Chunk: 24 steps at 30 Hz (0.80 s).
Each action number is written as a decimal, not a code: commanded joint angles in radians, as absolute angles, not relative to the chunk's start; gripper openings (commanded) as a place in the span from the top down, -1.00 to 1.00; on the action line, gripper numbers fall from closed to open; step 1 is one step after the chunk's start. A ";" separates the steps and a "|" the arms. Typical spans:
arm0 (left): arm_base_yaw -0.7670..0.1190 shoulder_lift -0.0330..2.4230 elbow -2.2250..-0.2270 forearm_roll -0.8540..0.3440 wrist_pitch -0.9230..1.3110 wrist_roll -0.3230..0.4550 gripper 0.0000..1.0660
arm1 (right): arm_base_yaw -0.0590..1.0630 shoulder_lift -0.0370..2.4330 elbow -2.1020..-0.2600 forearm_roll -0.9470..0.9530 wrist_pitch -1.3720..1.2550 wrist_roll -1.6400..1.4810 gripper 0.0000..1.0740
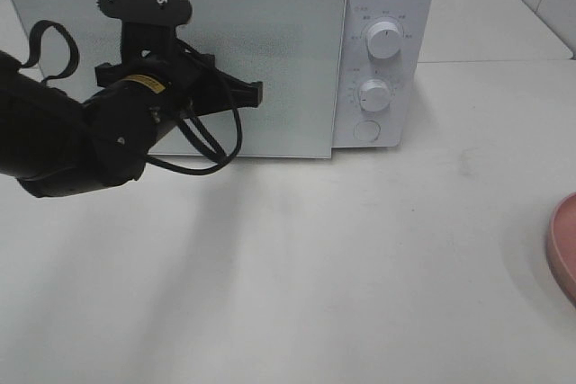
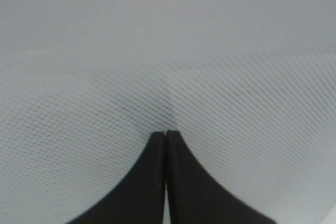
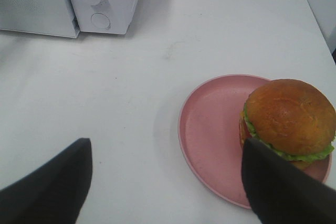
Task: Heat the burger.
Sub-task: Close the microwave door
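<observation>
Burger [image 3: 289, 119] on plate [image 3: 210, 129], left pincer [image 2: 166, 135] closed vs microwave door [image 1: 270, 33]

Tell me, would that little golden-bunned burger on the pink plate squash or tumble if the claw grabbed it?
The golden-bunned burger is stacked in layers, with lettuce at the edge, so a side squeeze might shift them. Its domed bun looks glossy, perhaps slippery. It sits near the pink round plate's rim, so a push could slide it off.

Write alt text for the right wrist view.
A burger with a glossy brown bun and green lettuce sits on a pink plate on a white table, between the open right hand's dark fingers. A white microwave stands farther off.
</observation>
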State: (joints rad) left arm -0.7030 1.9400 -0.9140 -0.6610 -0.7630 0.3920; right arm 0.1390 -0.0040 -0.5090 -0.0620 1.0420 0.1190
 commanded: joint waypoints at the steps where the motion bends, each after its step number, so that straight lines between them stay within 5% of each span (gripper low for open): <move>1: -0.700 1.967 -0.977 -0.697 -0.777 0.427 1.00 | 0.131 -0.030 -0.507 -0.060 1.038 0.111 -0.40; 20: -0.654 2.019 -1.115 -0.739 -0.687 0.515 1.00 | 0.131 -0.030 -0.507 -0.060 1.038 0.111 -0.40; 24: -0.704 2.019 -1.114 -0.783 -0.668 0.616 1.00 | 0.131 -0.030 -0.507 -0.060 1.038 0.111 -0.40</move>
